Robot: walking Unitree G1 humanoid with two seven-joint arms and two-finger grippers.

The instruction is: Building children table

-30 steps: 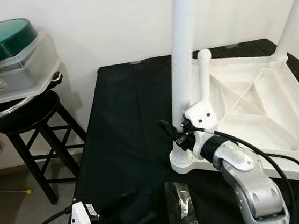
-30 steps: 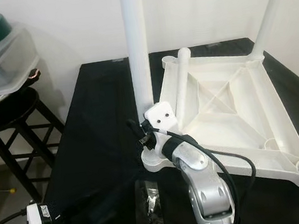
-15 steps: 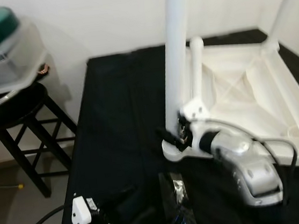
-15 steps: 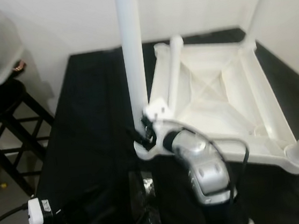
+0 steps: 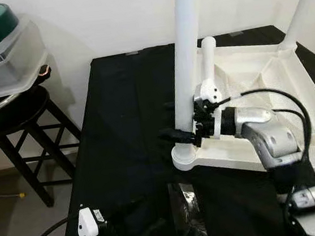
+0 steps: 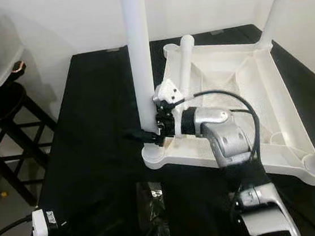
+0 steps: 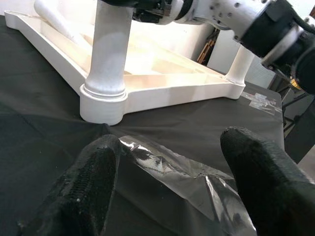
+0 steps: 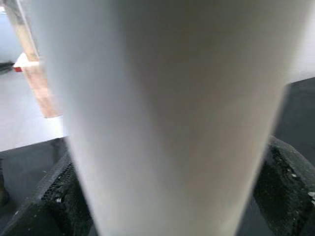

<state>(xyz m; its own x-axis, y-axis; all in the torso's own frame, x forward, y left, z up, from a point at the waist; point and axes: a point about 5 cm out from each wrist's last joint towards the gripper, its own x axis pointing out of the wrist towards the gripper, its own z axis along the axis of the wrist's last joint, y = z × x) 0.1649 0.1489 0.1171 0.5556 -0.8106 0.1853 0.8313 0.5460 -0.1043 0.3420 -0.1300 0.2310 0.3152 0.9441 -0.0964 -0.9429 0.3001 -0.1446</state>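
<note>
Here, the right gripper (image 5: 183,132) is open around the upright white table leg (image 5: 187,63), just above its socket on the upturned tabletop (image 5: 268,94), while the left gripper's (image 7: 167,182) fingers (image 7: 86,182) are spread apart over clear plastic wrap (image 7: 192,182).

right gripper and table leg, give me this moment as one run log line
right gripper: open around table leg near its socket | left gripper: open, low over plastic wrap | tabletop: upside down on black cloth
</note>
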